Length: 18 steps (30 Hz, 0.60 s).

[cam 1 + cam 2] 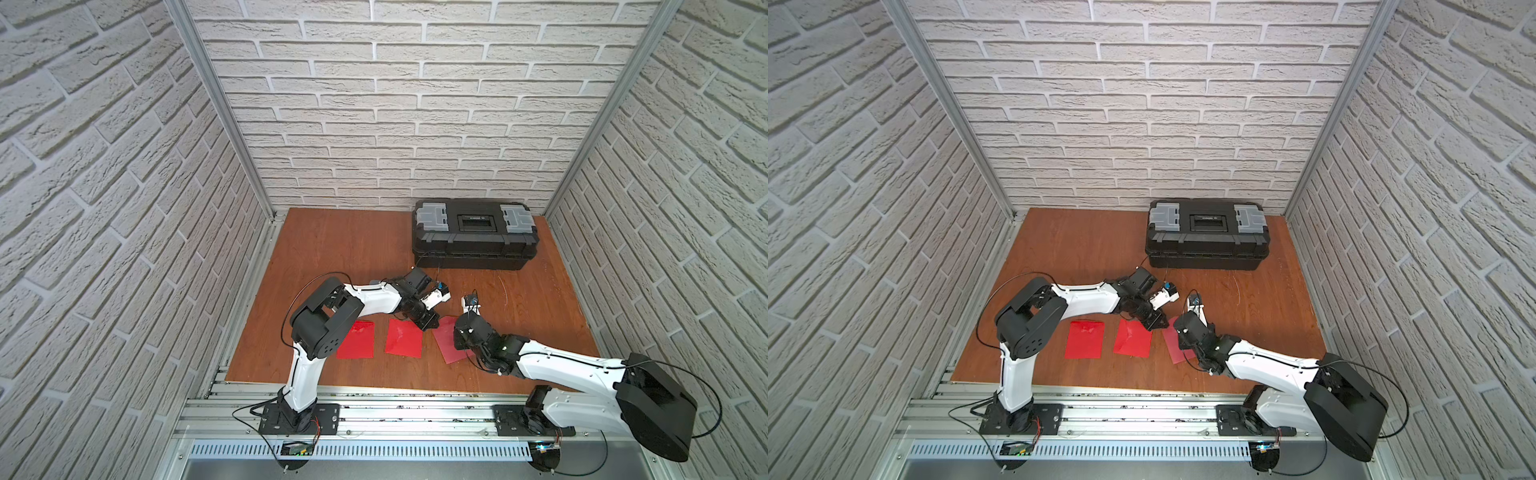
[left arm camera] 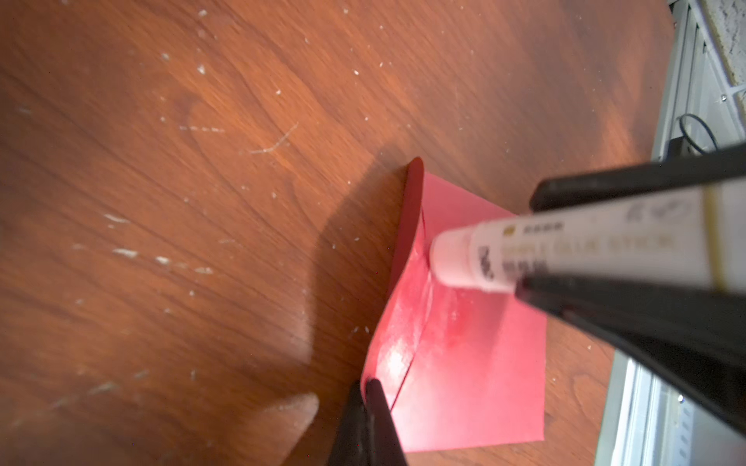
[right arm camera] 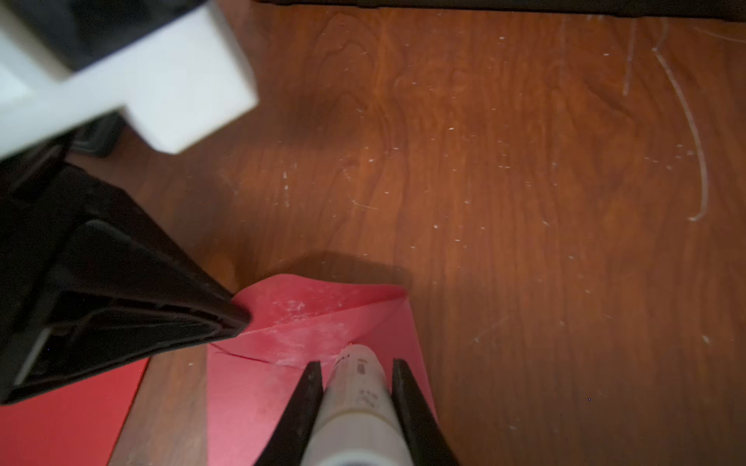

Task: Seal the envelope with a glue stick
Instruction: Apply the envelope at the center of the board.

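Note:
Three red envelopes lie in a row; the right-hand envelope (image 1: 446,338) (image 2: 476,383) (image 3: 258,387) is the one both arms are at. My left gripper (image 2: 369,387) (image 1: 430,325) is shut on an end of its flap (image 2: 407,226) (image 3: 315,300), holding the flap up off the envelope's body. My right gripper (image 3: 357,365) is shut on the white glue stick (image 3: 355,387) (image 2: 565,250). The stick's tip rests on the envelope's body just beside the flap's fold, among whitish smears. In both top views the right wrist hides the stick.
The middle envelope (image 1: 403,337) (image 3: 60,427) and the left one (image 1: 355,338) lie flat close by. A black toolbox (image 1: 473,237) (image 1: 1206,232) stands at the back right. Brick-pattern walls close in three sides. A metal rail (image 1: 374,411) runs along the front edge.

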Each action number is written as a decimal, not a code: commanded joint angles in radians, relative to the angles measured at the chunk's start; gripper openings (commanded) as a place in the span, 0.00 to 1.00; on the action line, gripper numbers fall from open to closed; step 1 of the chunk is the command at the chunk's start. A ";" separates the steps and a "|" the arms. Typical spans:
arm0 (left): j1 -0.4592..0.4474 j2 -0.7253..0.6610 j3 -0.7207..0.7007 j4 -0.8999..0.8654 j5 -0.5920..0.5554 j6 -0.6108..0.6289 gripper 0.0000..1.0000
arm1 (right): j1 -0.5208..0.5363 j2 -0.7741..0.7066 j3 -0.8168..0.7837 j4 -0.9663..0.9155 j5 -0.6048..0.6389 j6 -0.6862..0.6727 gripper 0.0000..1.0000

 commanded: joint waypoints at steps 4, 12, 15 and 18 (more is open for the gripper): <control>0.004 0.001 0.016 -0.031 -0.009 0.018 0.00 | -0.005 0.042 -0.047 0.043 -0.201 -0.175 0.03; 0.004 0.006 0.022 -0.031 -0.007 0.020 0.00 | -0.002 0.079 -0.045 0.105 -0.399 -0.281 0.03; 0.004 0.002 0.019 -0.028 -0.007 0.017 0.00 | -0.002 0.075 -0.041 0.081 -0.321 -0.246 0.03; 0.005 -0.001 0.014 -0.030 -0.007 0.018 0.00 | -0.002 0.072 -0.020 -0.010 -0.148 -0.143 0.03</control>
